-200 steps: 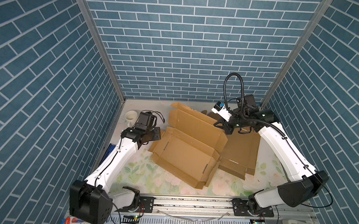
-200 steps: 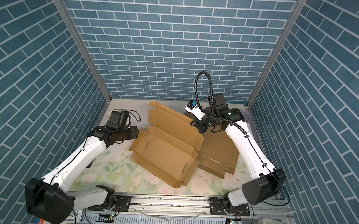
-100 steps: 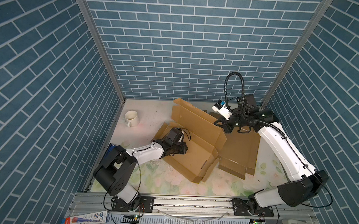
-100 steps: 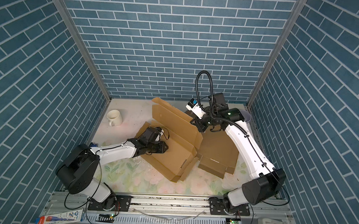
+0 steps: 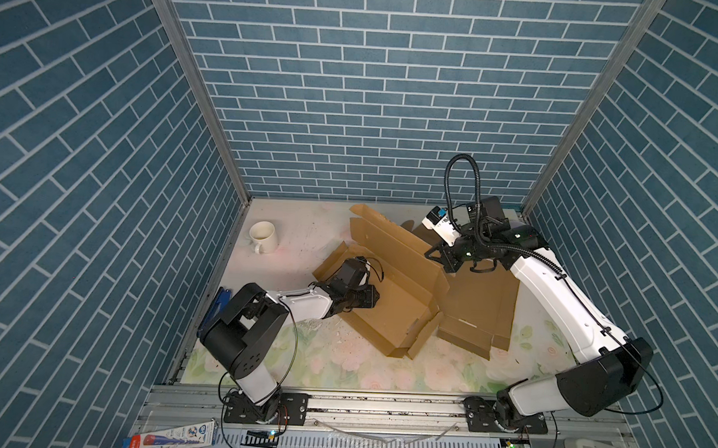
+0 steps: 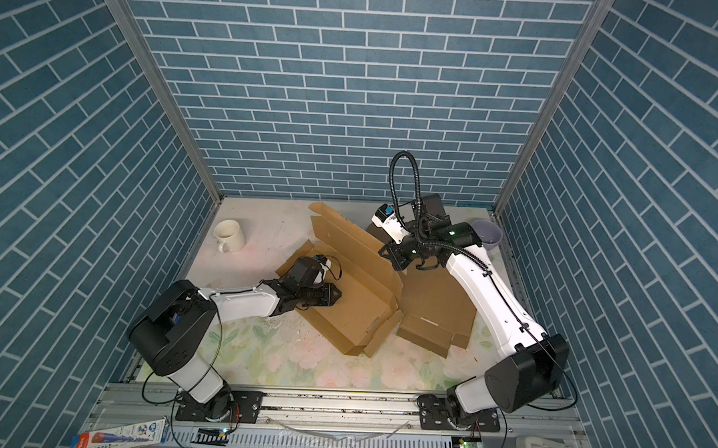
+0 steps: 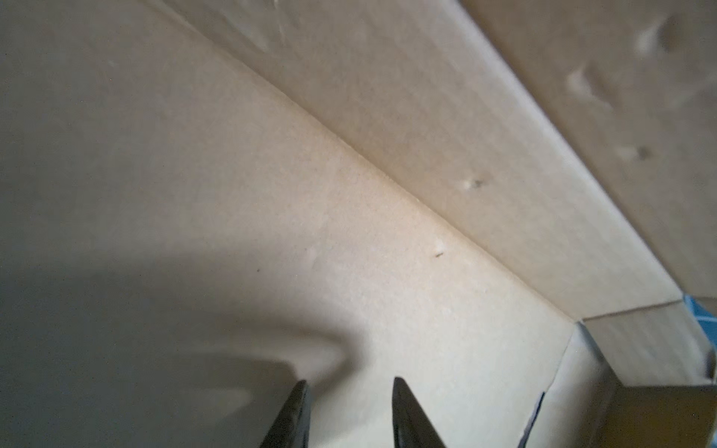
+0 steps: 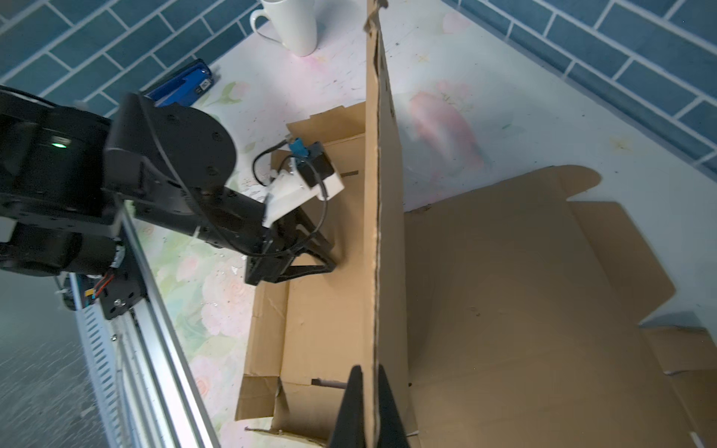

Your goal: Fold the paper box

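**One arm in the tray, the other pinching its wall**

The paper box (image 5: 391,301) lies half-formed in the middle of the flowered table (image 5: 342,370), with its tall back panel standing upright. The right gripper (image 8: 368,375) is closed onto the top edge of that panel, near its end. The right wrist view shows the cardboard edge sandwiched between the two fingers, a detail too small to judge in both top views. The left gripper (image 5: 373,297) reaches inside the tray, low over its floor. In the left wrist view its fingertips (image 7: 298,399) stand a little apart with nothing between them, and only bare cardboard and a fold line lie beyond. A flat cardboard sheet (image 5: 480,305) lies just beside the box, under the right arm. A white mug (image 5: 262,236) sits well apart, towards the back left corner. A pale purple bowl (image 6: 489,235) shows behind the right arm in a top view.
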Controlling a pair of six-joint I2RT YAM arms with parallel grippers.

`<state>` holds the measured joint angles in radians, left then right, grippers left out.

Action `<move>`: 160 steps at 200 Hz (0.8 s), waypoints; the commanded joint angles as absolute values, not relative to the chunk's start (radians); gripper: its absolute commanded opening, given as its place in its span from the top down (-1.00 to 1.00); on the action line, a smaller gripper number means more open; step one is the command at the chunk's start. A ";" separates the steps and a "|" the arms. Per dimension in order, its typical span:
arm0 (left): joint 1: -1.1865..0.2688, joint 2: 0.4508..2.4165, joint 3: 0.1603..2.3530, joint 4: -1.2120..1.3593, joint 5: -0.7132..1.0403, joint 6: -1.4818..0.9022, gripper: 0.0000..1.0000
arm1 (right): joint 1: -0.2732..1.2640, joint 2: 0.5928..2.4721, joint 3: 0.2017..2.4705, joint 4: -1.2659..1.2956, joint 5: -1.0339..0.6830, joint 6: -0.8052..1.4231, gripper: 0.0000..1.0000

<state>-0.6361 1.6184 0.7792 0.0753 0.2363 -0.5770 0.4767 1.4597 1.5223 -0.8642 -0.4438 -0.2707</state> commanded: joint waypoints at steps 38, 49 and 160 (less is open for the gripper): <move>-0.491 1.321 0.832 -0.378 0.136 -0.543 0.00 | 0.454 1.496 1.543 -0.818 -0.334 -0.221 1.00; -0.453 1.274 0.818 -0.451 0.144 -0.592 -0.08 | 0.439 1.500 1.530 -0.809 -0.301 -0.179 1.00; -0.476 1.208 0.476 -0.001 0.222 -0.970 -0.40 | 0.383 1.472 1.359 -0.681 -0.322 0.116 1.00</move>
<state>-0.4721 1.1664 0.5163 -0.2131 0.1967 -0.8906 0.3893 1.5059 1.4109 -0.7303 -0.3096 -0.0002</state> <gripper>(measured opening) 0.712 0.052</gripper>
